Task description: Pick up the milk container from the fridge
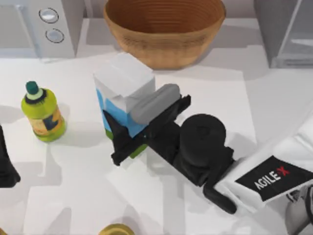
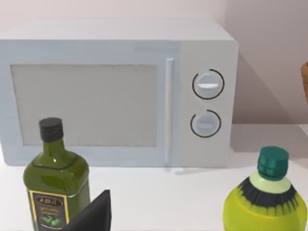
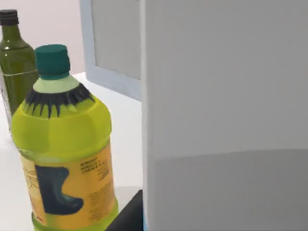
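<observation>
White tabletop [image 1: 274, 98] seen from above, backed by a microwave [image 1: 39, 24] with two round knobs at the far left, a wicker basket [image 1: 164, 29] at the far middle, and the grey fridge [image 1: 288, 29] with its pale glassy panel at the far right. Near the table's middle, held up off the tabletop well apart from the fridge: the milk container [image 1: 122, 93], white gable top, blue sides, green band at the base. Reaching in from the right, the right gripper [image 1: 129, 132], dark fingers set around the carton's lower body and touching it, closed onto it. Left of the carton, apart from it, a yellow-green bottle [image 1: 43, 115] with a dark green cap. At the left edge, the left gripper [image 1: 7, 169], parked; cannot tell how its fingers stand. From the left wrist: a dark olive-oil bottle [image 2: 55, 190] before the microwave.
</observation>
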`<state>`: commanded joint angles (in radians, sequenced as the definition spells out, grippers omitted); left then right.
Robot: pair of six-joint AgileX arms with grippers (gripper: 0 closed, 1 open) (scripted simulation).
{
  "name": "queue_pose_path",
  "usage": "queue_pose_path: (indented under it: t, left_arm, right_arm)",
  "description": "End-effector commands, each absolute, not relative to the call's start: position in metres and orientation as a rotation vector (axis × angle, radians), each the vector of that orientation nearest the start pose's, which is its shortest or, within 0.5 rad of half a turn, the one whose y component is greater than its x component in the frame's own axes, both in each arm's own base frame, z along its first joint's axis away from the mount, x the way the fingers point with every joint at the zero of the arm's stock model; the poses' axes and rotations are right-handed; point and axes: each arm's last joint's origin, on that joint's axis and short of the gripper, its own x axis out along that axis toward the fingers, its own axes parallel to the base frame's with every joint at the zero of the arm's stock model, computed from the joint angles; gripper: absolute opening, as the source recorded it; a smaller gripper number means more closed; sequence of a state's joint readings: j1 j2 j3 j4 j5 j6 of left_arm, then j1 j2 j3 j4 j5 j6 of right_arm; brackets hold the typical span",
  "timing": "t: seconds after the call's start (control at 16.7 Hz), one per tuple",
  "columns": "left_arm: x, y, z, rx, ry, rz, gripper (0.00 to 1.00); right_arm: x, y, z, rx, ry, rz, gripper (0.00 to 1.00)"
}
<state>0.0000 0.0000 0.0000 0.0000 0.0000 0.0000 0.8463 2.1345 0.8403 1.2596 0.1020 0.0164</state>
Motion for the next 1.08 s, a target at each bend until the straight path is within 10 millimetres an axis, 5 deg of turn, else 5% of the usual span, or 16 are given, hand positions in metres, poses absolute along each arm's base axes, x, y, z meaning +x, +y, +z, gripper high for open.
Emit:
queue_pose_path:
  t: [0.42,1.08]
  left_arm:
    - [0.1057,-0.0012,0.16,0.0,0.0,0.0,1.0]
    - [0.1057,-0.0012,0.16,0.0,0.0,0.0,1.0]
  right_arm:
    - [0.2666,0.3011,0.0931,-0.006,0.018,0.772,0.0]
    - [0.2666,0.3011,0.0931,-0.006,0.018,0.772,0.83]
